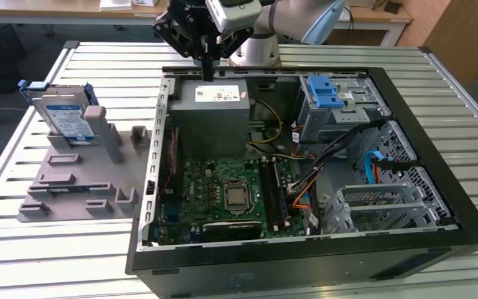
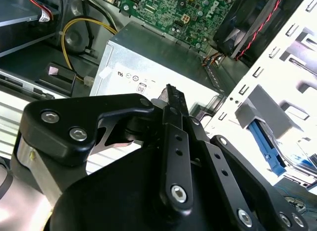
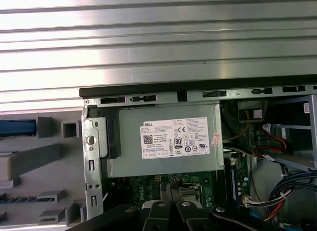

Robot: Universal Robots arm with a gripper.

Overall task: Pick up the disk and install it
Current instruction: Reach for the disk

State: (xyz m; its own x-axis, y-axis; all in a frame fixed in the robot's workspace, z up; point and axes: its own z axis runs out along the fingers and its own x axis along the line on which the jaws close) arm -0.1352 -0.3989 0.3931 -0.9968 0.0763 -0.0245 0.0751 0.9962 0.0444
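Above the far edge of the open computer case, the gripper points straight down, its fingers pressed together on nothing, just over the grey power supply. Inside the case, the motherboard lies at six o'clock from the supply and the drive cage at three o'clock. Well apart at nine o'clock, the disk stands on edge in a grey holder, partly hidden by its post.

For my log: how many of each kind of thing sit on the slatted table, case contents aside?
Disk: 1
Grey holder: 1
Open computer case: 1
Memory stick: 1
Total: 4
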